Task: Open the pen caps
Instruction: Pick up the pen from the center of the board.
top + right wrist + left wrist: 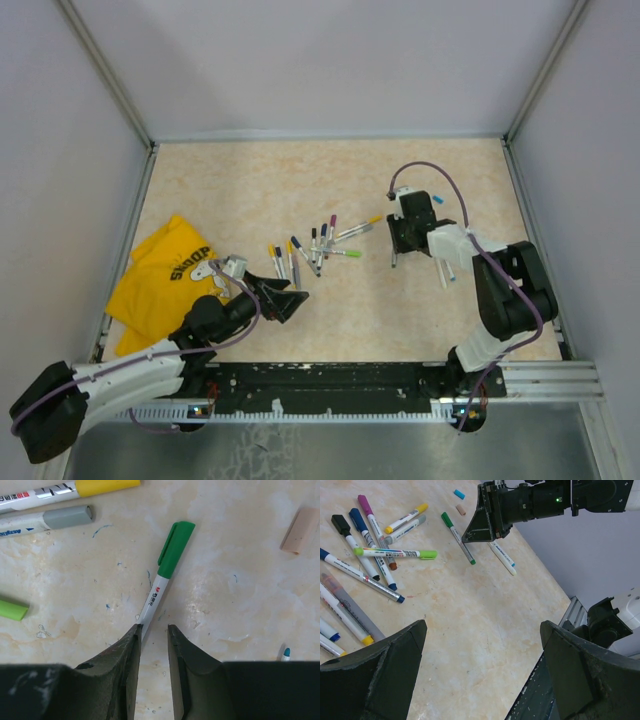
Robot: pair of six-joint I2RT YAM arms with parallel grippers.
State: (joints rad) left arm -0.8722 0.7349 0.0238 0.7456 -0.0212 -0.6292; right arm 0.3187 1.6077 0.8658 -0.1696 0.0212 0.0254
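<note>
A slim white plastic pen (152,600) with a green cap (175,550) lies just right of the surface's (235,605) middle. Its barrel meets the right fingers (120,670), which are nearly together with a narrow gap. The left fingers (385,675) are spread wide.

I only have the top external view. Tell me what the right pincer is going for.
Observer: A green-capped pen that lies flat. The right wrist view shows its white barrel running to the tips of the right pincer.
Operator: Say whether it is gripped.
Observer: It does not look gripped. The jaws stand narrowly apart, bare table shows in the gap, and the barrel disappears behind one fingertip.
Operator: Report the cap.
Observer: The green cap is on the pen. A loose tan cap lies apart from it.
</note>
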